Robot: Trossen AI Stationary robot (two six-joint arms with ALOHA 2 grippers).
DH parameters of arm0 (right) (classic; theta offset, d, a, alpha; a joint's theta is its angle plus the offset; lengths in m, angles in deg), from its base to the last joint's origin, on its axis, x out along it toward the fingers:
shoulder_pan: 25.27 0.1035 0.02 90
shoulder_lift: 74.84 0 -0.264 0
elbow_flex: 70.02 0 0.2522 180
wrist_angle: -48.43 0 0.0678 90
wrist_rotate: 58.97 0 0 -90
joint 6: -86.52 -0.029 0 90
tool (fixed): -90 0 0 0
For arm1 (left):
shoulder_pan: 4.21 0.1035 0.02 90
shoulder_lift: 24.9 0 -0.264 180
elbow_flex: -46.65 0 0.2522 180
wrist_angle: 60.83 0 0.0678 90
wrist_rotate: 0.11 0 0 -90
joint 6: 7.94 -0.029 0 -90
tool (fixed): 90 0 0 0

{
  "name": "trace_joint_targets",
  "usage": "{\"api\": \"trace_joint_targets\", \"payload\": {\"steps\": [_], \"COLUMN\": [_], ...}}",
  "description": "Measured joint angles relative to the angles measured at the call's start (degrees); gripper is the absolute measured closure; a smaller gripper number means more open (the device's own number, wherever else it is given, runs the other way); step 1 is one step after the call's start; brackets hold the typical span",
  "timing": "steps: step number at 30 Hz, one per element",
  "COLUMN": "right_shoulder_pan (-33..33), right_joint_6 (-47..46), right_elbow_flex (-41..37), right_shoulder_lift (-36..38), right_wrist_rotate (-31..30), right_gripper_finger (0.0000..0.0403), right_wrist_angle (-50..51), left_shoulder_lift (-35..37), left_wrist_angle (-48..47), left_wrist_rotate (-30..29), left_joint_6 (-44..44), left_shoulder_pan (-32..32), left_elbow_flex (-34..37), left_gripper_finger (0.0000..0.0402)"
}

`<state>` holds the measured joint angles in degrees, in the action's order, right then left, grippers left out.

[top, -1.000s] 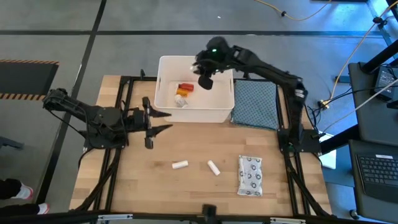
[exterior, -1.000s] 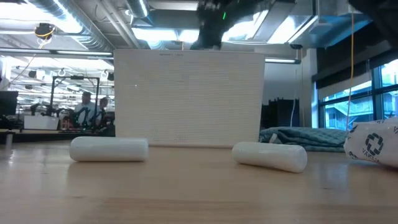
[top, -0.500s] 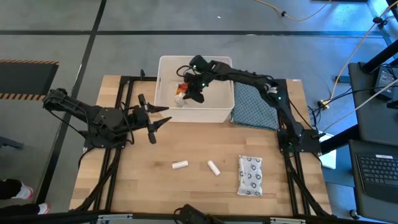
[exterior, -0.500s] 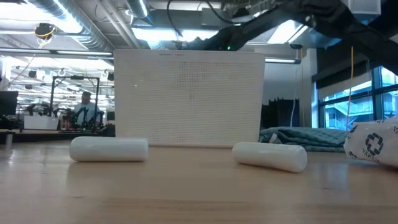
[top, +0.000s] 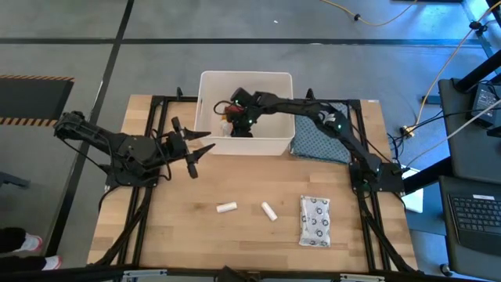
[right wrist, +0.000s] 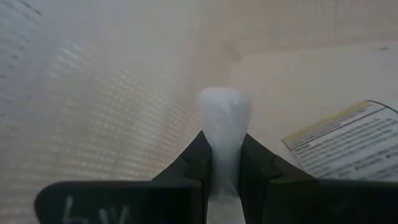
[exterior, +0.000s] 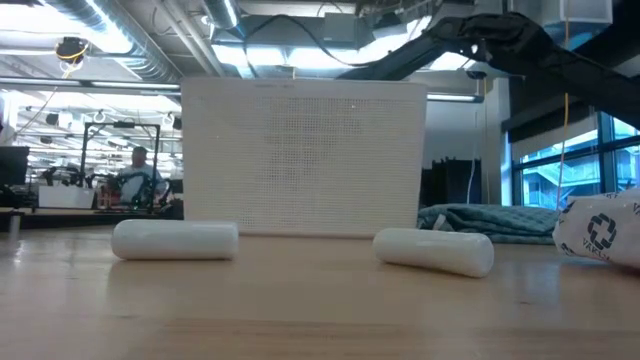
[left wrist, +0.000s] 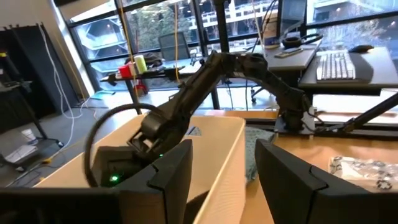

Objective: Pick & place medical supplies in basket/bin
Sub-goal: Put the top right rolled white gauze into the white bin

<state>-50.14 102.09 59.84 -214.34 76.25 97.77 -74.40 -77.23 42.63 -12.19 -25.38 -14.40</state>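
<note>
The right gripper (top: 239,124) reaches down inside the tub (top: 205,141), jaws clamped on a white cylinder (right wrist: 224,134); from above the arm hides that cylinder and most of the red bottle (top: 228,114). The left gripper (top: 193,146) waits at the tub's 9 o'clock, jaws apart and empty. Two cylinders (top: 226,207) (top: 268,210) and the blister pack (top: 315,221) lie on the table (top: 180,235) around the tub's 6 o'clock. In the low view the tub wall conceals its contents.

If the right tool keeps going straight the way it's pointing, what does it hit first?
Probably the white tub's inner wall or floor: the right tool, shut on a white cylinder, points at it from inside. Depth is unclear.
</note>
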Motion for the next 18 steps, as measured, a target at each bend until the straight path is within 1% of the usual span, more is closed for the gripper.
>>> {"api": "trace_joint_targets", "payload": {"steps": [5,9,14,16,18], "right_shoulder_pan": [1.18,1.7,1.74,1.74,1.74], "right_joint_6": [0.64,3.36,3.72,3.09,3.06], "right_elbow_flex": [0.0,0.0,0.0,0.0,0.0], "right_shoulder_lift": [-0.66,-0.66,-0.55,-0.55,-0.55], "right_wrist_rotate": [-3.37,-9.28,-16.51,-18.09,-18.26], "right_gripper_finger": [0.0352,0.0352,0.0352,0.0349,0.0342], "right_wrist_angle": [0.12,0.11,0.11,0.0,-0.2], "left_shoulder_lift": [0.5,0.91,1.18,1.19,1.19], "left_wrist_angle": [-1.02,-1.07,-1.03,-1.05,-1.05], "left_wrist_rotate": [-0.25,-0.26,-0.27,-0.26,-0.25], "left_joint_6": [0.55,0.53,0.53,0.5,0.5], "left_shoulder_pan": [0.02,0.02,0.02,0.02,0.02], "left_elbow_flex": [0.0,0.0,0.0,0.0,0.0], "left_gripper_finger": [0.0233,0.0233,0.0233,0.0233,0.0233]}}
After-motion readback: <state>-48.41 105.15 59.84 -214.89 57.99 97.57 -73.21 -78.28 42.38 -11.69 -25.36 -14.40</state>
